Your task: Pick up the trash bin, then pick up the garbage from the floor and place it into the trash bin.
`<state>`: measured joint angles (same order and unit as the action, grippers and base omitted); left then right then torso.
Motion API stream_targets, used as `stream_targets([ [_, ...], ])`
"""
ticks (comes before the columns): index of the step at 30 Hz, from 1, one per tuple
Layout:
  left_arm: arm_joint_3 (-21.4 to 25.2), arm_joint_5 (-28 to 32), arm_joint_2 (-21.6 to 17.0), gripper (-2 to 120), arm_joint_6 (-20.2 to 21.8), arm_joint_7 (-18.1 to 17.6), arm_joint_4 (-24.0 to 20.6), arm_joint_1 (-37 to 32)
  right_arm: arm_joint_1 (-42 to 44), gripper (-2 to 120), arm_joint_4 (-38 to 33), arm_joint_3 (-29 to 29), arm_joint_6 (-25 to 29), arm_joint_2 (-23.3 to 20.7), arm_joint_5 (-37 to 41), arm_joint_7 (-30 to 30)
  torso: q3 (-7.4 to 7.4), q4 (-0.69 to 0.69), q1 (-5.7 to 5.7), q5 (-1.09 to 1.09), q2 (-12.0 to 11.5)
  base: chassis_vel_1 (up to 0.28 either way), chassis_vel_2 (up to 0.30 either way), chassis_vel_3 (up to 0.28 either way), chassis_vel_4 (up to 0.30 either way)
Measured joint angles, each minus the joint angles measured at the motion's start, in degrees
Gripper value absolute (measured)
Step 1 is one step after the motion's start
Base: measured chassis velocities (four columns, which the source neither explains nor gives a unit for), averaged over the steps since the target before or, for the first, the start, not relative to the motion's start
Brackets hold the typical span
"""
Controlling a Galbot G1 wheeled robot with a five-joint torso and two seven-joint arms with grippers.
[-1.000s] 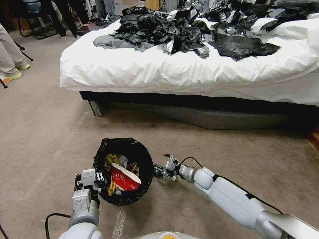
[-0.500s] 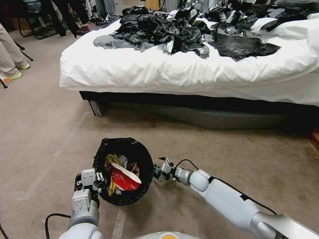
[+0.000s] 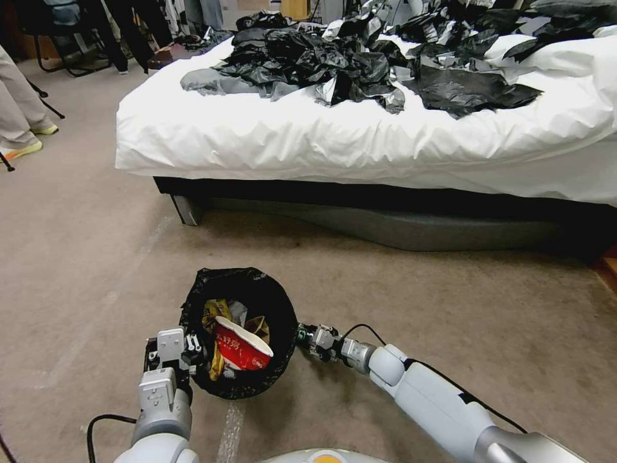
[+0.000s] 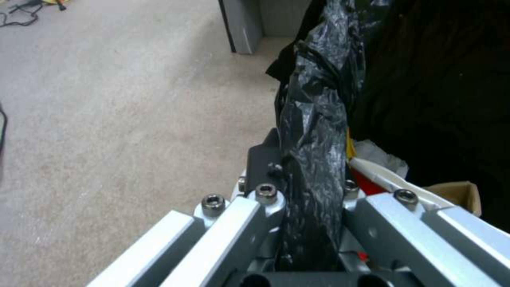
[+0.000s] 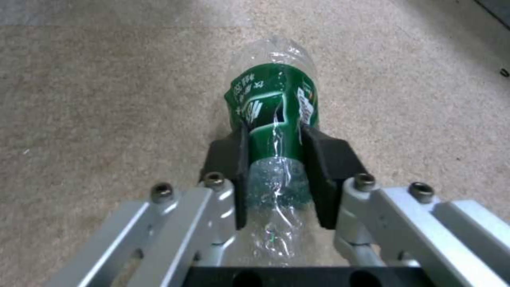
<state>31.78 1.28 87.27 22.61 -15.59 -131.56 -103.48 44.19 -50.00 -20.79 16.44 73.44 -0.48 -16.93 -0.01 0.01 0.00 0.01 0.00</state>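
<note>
Green-labelled clear bottle (image 5: 273, 131) (crumpled), right gripper (image 5: 276, 175) clamped

Silver-grey arms, black cables, black-padded end effector fingers (image 5: 324, 175), hex screws

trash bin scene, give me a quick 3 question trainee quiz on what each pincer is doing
1. True or false: the left pincer is shut on the rim of the trash bin.
2. What does the right pincer hold? A) white tissue B) green-labelled clear bottle C) brown paper bag
3. Fill in: in the head view, the right pincer is just ____ the bin's rim.

Key: 1 true. 2 B. 3 outside.
</note>
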Motion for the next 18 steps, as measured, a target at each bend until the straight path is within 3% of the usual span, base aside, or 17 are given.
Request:
stream_targets([
  [6,0.0,0.0,-0.1,1,0.0,0.0,-0.1,0.2,0.0,9,-1.0,0.3,0.0,-0.8,0.4,-0.1,0.00,0.00,0.00,-0.01,0.0,0.000,0.000,0.000,0.000],
  [14,0.1,0.3,-0.3,1,0.0,0.0,-0.1,0.3,0.4,9,-3.8,1.2,-0.1,-2.8,1.6,0.0,0.02,-0.01,0.00,-0.02,0.0,0.000,0.000,0.000,0.000],
  [18,0.1,0.4,-0.4,1,0.1,0.0,-0.1,0.6,1.6,9,-9.0,3.1,-0.4,-5.7,3.3,0.5,0.01,-0.01,0.00,-0.01,0.0,0.000,0.000,0.000,0.000],
])
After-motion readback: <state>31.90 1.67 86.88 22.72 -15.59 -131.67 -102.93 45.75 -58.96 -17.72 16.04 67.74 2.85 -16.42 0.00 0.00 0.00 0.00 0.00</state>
